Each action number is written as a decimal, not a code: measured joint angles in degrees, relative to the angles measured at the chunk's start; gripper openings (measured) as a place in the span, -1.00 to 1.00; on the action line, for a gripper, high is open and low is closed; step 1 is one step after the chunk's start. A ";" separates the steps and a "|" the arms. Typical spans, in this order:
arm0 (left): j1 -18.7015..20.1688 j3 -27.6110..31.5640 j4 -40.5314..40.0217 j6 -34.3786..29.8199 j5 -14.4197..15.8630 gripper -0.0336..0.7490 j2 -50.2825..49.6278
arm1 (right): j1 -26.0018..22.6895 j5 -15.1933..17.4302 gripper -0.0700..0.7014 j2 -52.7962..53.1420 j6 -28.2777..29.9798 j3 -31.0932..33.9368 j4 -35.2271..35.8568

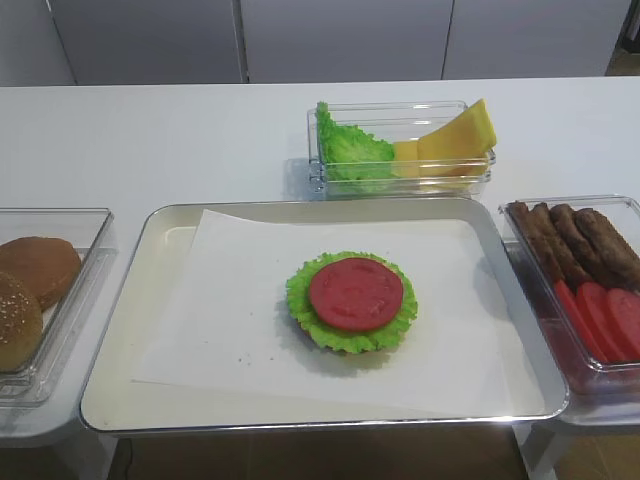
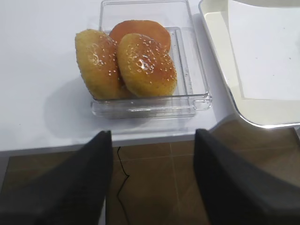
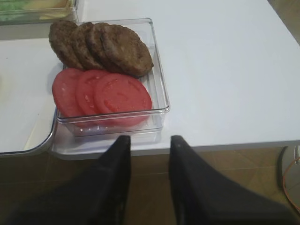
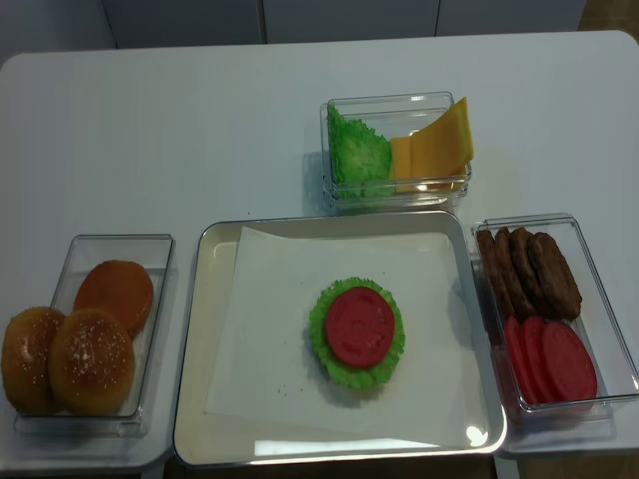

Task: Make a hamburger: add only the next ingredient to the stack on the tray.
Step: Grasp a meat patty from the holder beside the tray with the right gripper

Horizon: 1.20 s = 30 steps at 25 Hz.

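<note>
Stack [image 1: 351,300], low and round: ruffled bright green lettuce leaf [image 1: 305,312] beneath, round red tomato slice [image 1: 355,293] on top, lying near the centre of the white paper sheet [image 1: 240,310] that lines the large rectangular silver metal tray [image 1: 120,340].

Next ingredient: round, flat, dark brown meat patty with a rough surface [image 3: 126,50], frontmost of an overlapping row of patties in the far half of the clear plastic box [image 3: 157,70] just beside the tray's right edge. Loose red tomato slices [image 3: 119,96] fill the near half of the same box.

Other stock: tan seeded bread buns [image 2: 140,63] in a clear box at the tray's left edge; loose green lettuce with yellow cheese [image 4: 399,150] in a clear box beyond the tray's far edge.

Right gripper [image 3: 150,143]: dark fingers [image 3: 117,164] a modest gap apart, nothing between them, hanging off the table's near edge just short of the patty box.

Left gripper [image 2: 152,140]: fingers wide apart, empty, off the table's near edge before the bun box.

Step in hand, as judged: patty pickup not yet begun; no patty on the stack.

Next move, as judged: right gripper to pass over the tomato slices, close on the frontmost patty alone, then set it flat on the tomato slice atop the stack.
</note>
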State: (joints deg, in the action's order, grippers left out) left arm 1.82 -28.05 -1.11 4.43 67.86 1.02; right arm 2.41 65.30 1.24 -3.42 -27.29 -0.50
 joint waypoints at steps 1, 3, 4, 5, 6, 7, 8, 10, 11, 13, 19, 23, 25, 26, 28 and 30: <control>0.00 0.00 0.00 0.00 0.00 0.13 0.00 | 0.00 0.00 -0.25 0.00 0.00 0.00 0.00; 0.00 0.00 0.00 0.00 0.00 0.13 0.00 | 0.00 0.00 -0.29 0.00 0.00 0.00 0.00; 0.00 0.00 0.00 0.00 0.00 0.13 0.00 | 0.00 0.00 -0.31 0.00 0.00 0.00 0.00; 0.00 0.00 0.00 0.00 0.00 0.13 0.00 | 0.00 0.00 -0.34 0.00 0.00 0.00 0.00; 0.00 0.00 0.00 0.00 0.00 0.13 0.00 | 0.00 -0.03 -0.37 0.00 0.00 0.00 0.00; 0.00 0.00 0.00 0.00 0.00 0.13 0.00 | 0.00 -0.03 -0.40 0.00 0.00 0.00 0.00; 0.00 0.00 0.00 0.00 0.00 0.13 0.00 | 0.00 -0.03 -0.43 0.00 0.00 0.00 0.00; 0.00 0.00 0.00 0.00 0.00 0.13 0.00 | 0.00 -0.03 -0.49 0.00 0.00 0.00 0.00; 0.00 0.00 0.00 0.00 0.00 0.13 0.00 | 0.00 -0.03 -0.51 0.00 0.00 0.00 0.00; 0.00 0.00 0.00 0.00 0.00 0.13 0.00 | 0.00 -0.03 -0.54 0.00 0.00 0.00 0.00; 0.00 0.00 0.00 0.00 0.00 0.13 0.00 | 0.00 -0.03 -0.57 0.00 0.00 0.00 0.00; 0.00 0.00 0.00 0.00 0.00 0.13 0.00 | 0.00 -0.03 -0.58 0.00 0.29 0.00 0.00; 0.00 0.00 0.00 0.00 0.00 0.13 0.00 | 0.00 -0.03 -0.58 0.00 0.51 0.00 0.00; 0.00 0.00 0.00 0.00 0.00 0.13 0.00 | 0.00 -0.03 -0.58 0.00 0.51 0.00 0.00; 0.00 0.00 0.00 0.00 0.00 0.13 0.00 | 0.00 -0.03 -0.58 0.00 0.51 0.00 0.00; 0.00 0.00 0.00 0.00 0.00 0.13 0.00 | 0.00 -0.03 -0.57 0.00 0.51 0.00 0.00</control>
State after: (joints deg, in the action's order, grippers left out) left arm 1.82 -28.05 -1.11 4.43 67.86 1.02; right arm 2.41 65.28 1.24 -2.91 -27.29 -0.50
